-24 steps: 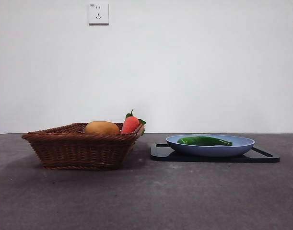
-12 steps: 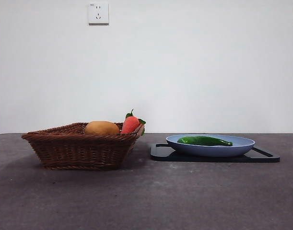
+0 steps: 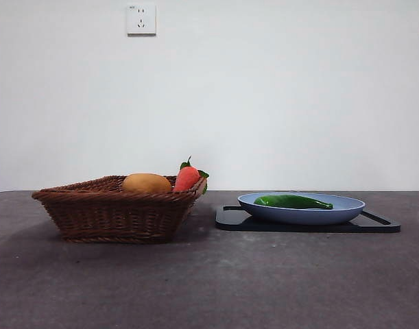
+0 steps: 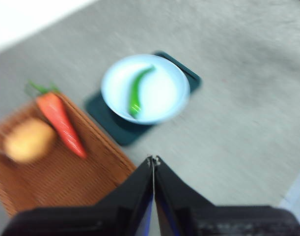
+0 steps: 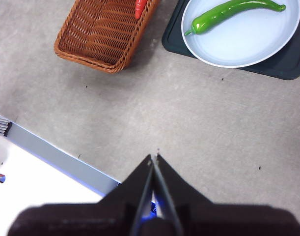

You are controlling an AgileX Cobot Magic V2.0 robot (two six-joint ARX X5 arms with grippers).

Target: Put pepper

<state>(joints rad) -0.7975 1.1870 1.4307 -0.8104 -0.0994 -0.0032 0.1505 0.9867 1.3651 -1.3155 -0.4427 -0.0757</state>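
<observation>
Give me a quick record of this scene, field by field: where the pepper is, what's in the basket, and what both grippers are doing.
pepper: lying in the blue plate
plate: on a dark tray, beside the basket
basket: holds a red-orange vegetable and a yellow-orange lump
left gripper: shut, empty, above the table
right gripper: shut, empty, above the table

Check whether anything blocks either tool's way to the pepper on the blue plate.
Nothing visible does. The pepper lies alone and uncovered in the blue plate. The basket stands beside it, apart. Both the left tool and right tool hang shut above bare table.
</observation>
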